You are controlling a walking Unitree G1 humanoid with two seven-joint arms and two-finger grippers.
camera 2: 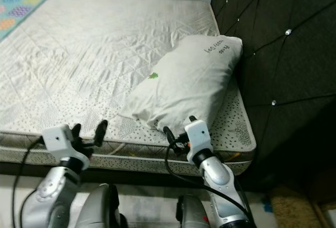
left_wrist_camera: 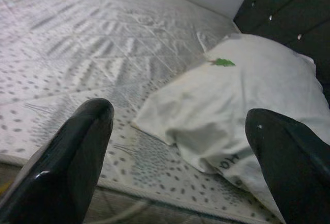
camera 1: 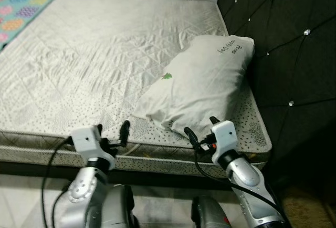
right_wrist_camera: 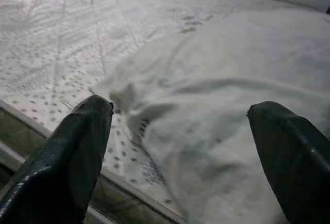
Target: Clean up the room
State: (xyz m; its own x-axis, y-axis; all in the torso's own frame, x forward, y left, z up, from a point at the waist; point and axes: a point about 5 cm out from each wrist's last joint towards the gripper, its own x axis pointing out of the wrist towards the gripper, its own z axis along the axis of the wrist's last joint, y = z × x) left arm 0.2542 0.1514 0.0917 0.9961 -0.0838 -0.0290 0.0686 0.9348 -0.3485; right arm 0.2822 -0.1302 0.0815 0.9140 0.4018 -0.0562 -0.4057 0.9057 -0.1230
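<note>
— Well, what lies ahead?
— A bare quilted mattress point(camera 1: 105, 54), a dark tufted headboard point(camera 1: 283, 44) at its right end, and a white pillow point(camera 1: 202, 78) lying near that corner, touching the headboard.
— What do the head views add?
— A patterned blanket point(camera 1: 18, 10) at the far left.
— And the claws?
— Left claw point(camera 1: 112, 132) spread by the mattress edge; right claw point(camera 1: 201, 127) spread just before the pillow's near end.

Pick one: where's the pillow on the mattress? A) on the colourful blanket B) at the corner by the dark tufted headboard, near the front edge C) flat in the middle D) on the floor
B: the pillow lies on the mattress beside the headboard, its lower end near the front edge, just ahead of the open right pincer.
</note>
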